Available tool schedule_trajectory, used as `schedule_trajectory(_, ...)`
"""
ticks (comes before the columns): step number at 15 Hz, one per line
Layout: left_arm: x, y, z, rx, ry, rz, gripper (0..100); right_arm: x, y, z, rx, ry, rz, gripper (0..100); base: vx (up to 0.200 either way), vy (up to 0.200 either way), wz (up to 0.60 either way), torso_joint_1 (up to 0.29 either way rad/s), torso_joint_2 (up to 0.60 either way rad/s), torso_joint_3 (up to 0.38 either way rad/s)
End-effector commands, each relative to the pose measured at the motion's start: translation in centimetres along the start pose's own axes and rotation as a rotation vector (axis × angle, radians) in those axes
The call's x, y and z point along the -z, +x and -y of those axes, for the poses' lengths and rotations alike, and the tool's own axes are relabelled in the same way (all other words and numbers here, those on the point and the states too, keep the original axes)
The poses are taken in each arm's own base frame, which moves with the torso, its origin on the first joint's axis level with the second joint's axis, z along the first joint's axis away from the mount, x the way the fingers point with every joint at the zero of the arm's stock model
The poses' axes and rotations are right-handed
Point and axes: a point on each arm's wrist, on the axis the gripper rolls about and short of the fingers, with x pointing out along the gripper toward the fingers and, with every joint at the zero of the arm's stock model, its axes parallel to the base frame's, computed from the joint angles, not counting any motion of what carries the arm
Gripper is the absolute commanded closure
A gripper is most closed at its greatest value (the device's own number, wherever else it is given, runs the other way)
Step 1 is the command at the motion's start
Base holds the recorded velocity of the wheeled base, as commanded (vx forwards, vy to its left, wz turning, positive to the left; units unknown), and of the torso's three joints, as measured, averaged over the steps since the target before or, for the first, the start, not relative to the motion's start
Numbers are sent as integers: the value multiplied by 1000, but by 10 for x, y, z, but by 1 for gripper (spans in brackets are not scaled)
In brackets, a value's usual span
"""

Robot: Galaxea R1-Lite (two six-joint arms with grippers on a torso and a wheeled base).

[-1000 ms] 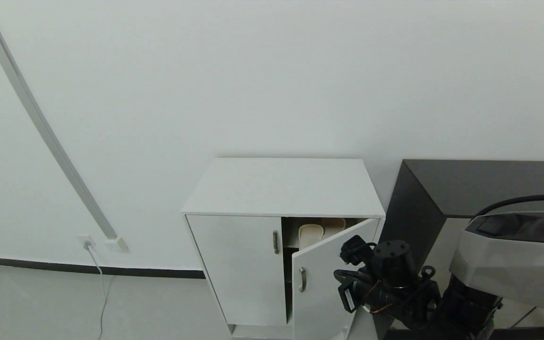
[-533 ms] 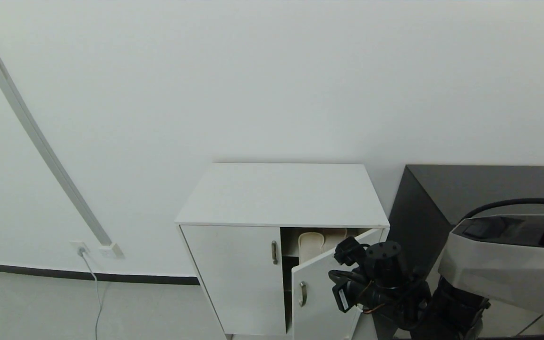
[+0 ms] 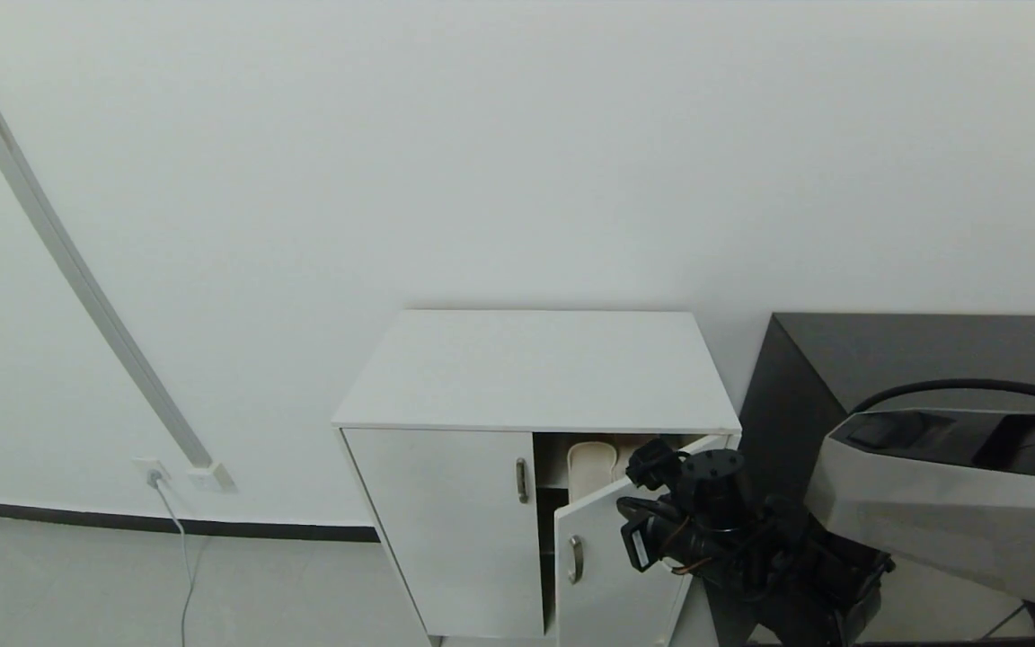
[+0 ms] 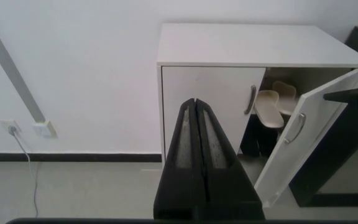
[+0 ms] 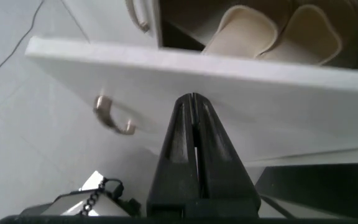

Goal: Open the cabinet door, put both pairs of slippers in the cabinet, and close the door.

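Fingers (image 5: 180,130) of the right gripper (image 5: 194,98) are pressed together into one blunt tip, aimed at the outer face of the right door (image 5: 278,87), between its handle (image 5: 114,115) and the hinge side. Whether the tip touches the panel cannot be told. Judged from the task, this is the closing step: a door that swings freely needs a push, not a grip, so closed fingers serve as a pusher. The left gripper (image 4: 195,102), fingers likewise pressed together and holding nothing, hangs well back from the cabinet (image 3: 535,368), apparently to keep out of the door's swing.

The cabinet is white, low and two-doored, standing against the wall. Its left door (image 3: 446,521) is shut and the right one is ajar at a moderate angle. Cream slippers (image 5: 244,31) rest on the upper shelf, rounded ends toward the opening. Two soles show, and the number of pairs cannot be told.
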Motion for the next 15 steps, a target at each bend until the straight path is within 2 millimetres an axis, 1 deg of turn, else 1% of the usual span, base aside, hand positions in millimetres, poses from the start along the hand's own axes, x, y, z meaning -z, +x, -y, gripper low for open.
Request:
schedule_trajectory(1,0,0,0,0,0,0,100,-1,10,0,1,0,14,100,0,0,0,0,0,0)
schedule_trajectory(3,0,0,0,0,0,0,100,-6,17,3,9,4,31,100,0,0,0,0,0,0)
schedule_trajectory(6,0,0,0,0,0,0,100,-9,29,18,42,18,21,100,0,0,0,0,0,0)
schedule_trajectory(9,0,0,0,0,0,1,100,-10,38,26,60,26,30,100,0,0,0,0,0,0)
schedule_trajectory(12,0,0,0,0,0,0,100,-14,43,30,69,29,37,100,0,0,0,0,0,0)
schedule_trajectory(15,0,0,0,0,0,0,100,-18,46,39,86,37,25,100,0,0,0,0,0,0)
